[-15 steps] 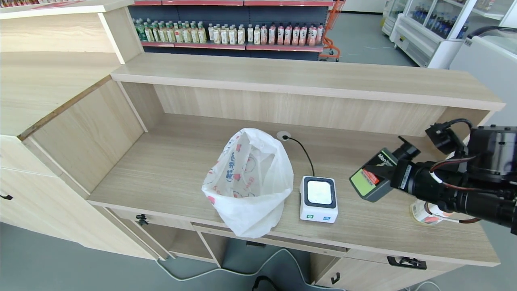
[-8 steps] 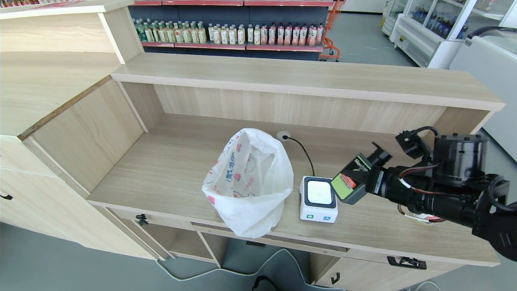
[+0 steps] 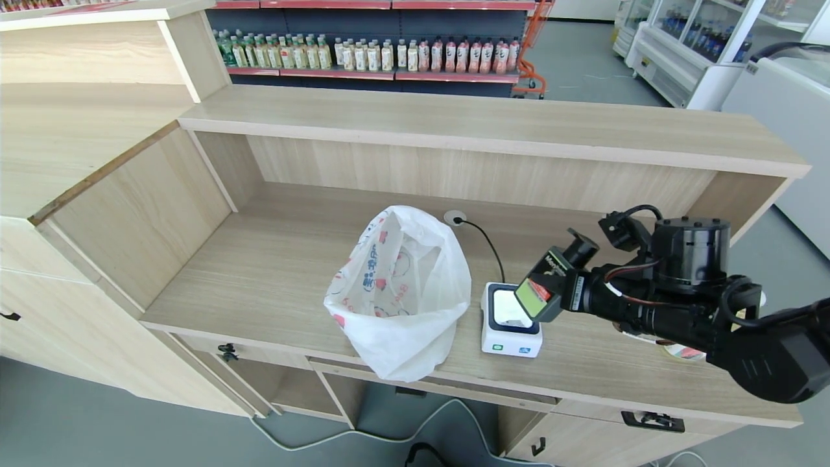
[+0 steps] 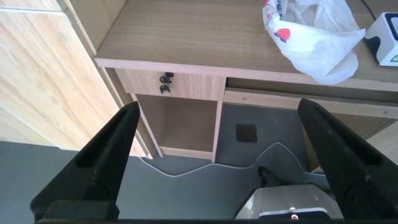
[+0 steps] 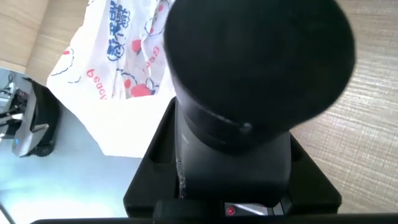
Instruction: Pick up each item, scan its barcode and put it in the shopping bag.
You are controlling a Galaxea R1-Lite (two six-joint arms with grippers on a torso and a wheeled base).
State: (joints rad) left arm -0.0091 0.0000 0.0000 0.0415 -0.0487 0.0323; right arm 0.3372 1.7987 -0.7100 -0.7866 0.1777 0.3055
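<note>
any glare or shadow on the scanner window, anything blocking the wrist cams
Head view: the scanner window is part bright, part darkened beneath the bottle held in the right gripper; counter edges bow. Right wrist view: the dark held bottle covers the middle, the shopping bag behind is bright. Left wrist view: the open left gripper frames both sides.

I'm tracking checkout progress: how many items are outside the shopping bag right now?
2. A dark bottle is held in the right gripper over the scanner. A round container sits on the counter, mostly hidden under that arm. The arm may hide others.
</note>
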